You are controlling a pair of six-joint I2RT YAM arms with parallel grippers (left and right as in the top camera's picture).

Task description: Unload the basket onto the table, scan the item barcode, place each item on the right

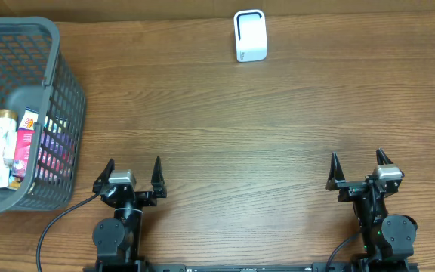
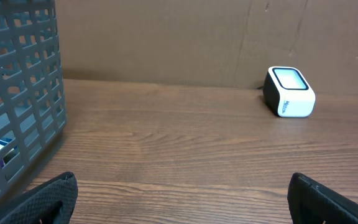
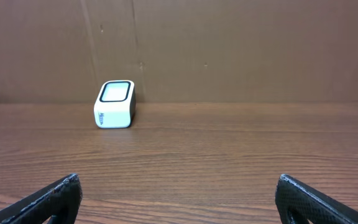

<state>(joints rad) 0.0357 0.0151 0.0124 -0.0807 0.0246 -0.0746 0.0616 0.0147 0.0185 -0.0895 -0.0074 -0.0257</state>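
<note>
- Left gripper: parked at the near edge of the table, left of centre; fingers spread wide, nothing between them
- Right gripper: parked at the near edge, toward the right corner; fingers likewise spread wide and empty
- Packaged items: lying together inside the grey basket at the left edge, well apart from both grippers; a capped tube and a pink packet can be made out, but no barcode is legible in any view
- Scanner: white, upright near the far edge, slightly right of centre, with its dark window facing up and toward the near edge
- Judgement on stage: the task has not begun, and the step in hand is picking one item out of the basket
- Recommendation: the left gripper is nearest and should come in over the basket rim from above, clear of the mesh wall, and take a single item by its narrow sides
- Recommendation: grip away from the printed faces so that the fingers do not cover the code
- Risk: the items overlap, so a neighbour may be dragged up or the rim caught
- Recommendation: carry the item across the bare middle and turn its barcode face toward the scanner window
</note>
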